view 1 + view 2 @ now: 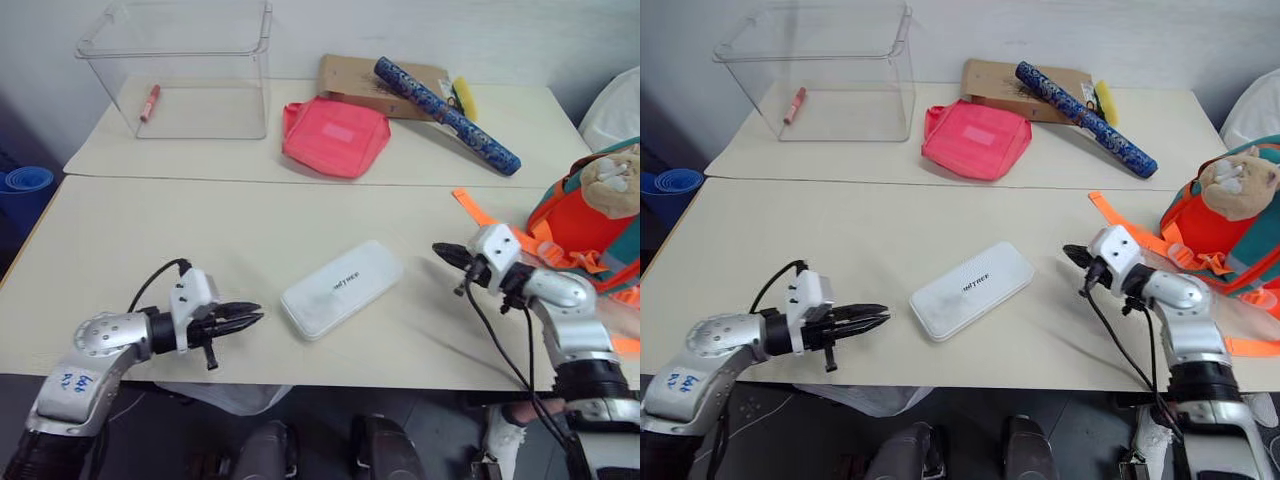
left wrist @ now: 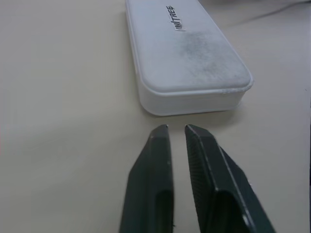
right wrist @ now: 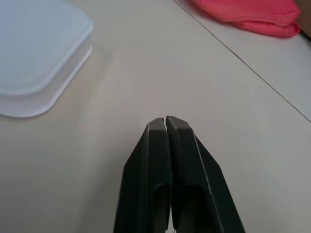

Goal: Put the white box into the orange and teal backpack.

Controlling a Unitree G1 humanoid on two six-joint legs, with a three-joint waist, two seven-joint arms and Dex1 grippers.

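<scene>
Early step: box not yet grasped, nothing yet in the backpack. White box (image 1: pixel 341 288) lying flat and slantwise on the near table (image 1: pixel 150 240), between the 2 grippers, lettering upward. Left gripper (image 1: pixel 248 320) low over the table, just beside the box's near end but apart from it, fingers (image 2: pixel 155 160) drawn nearly together with only a thin slit between the tips, holding nothing. Right gripper (image 1: pixel 447 255) near the box's far end, also apart from it, fingers (image 3: pixel 158 145) pressed fully together and empty. Orange and teal backpack (image 1: pixel 585 215) at the table's right edge, behind the right arm, tan plush animal (image 1: pixel 612 172) facing forward, orange strap (image 1: pixel 475 212) trailing across the table toward the box; whether its top stands open cannot be told. Pink pouch (image 1: pixel 335 135), clear bin (image 1: pixel 185 70) and rolled blue tube (image 1: pixel 445 100) on the far table, well apart and no part of the job. Next move by this reading: both grippers, fingers kept shut, moved in against the box's 2 ends to press it between them; likely trouble in the box's flatness, low against the table, and in finding the backpack's opening afterwards.
</scene>
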